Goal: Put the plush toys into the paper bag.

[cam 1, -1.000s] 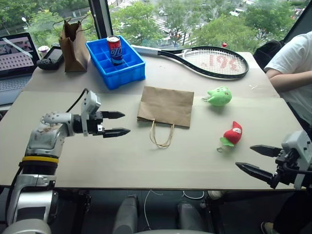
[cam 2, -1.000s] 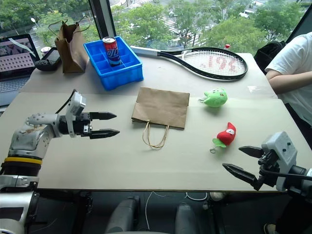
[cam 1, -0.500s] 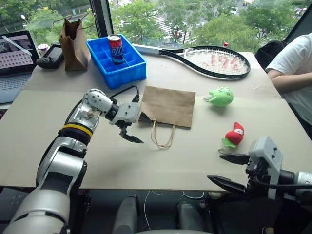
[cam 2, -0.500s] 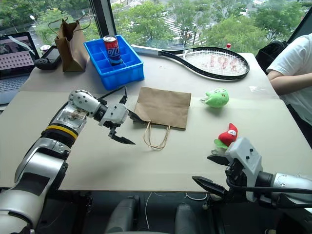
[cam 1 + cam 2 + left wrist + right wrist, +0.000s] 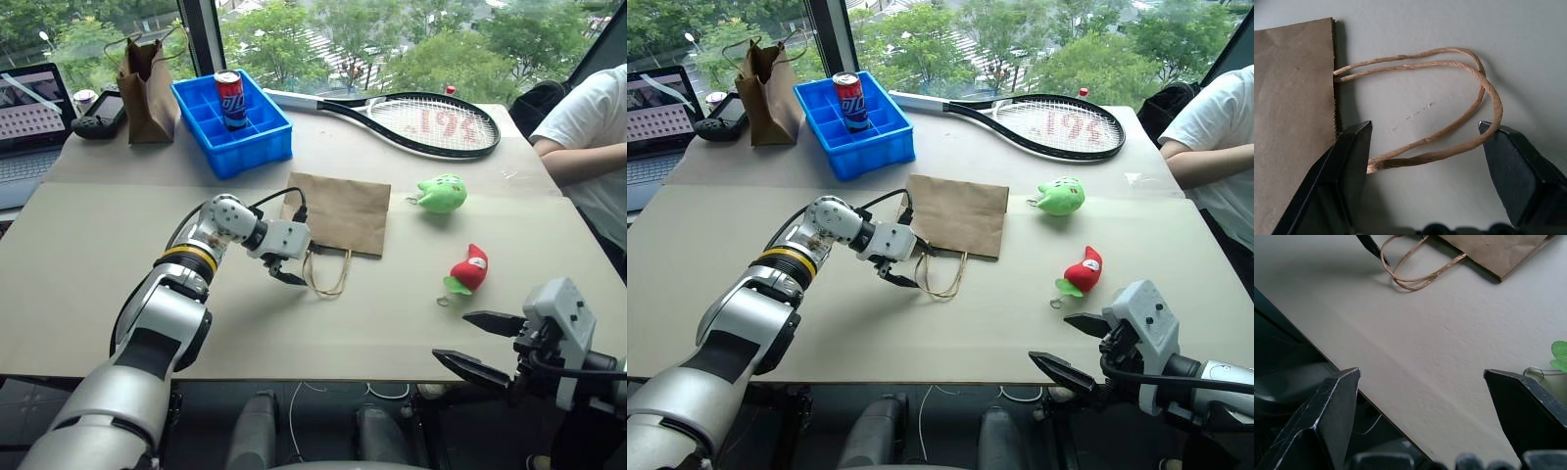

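The left fingers are standing parted, straddling the 2 twine handles of the paper bag, with nothing clamped. The bag is lying flat on the counter, its mouth edge just beside 1 finger. The right fingers are spread wide and empty at the counter's near edge. The red plush toy is lying just beyond them; the green plush toy is sitting farther out, beside the bag.

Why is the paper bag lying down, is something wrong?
The paper bag lies flat and closed on the table, so no toy fits yet. The left gripper straddles its twine handles. Both plush toys wait outside.
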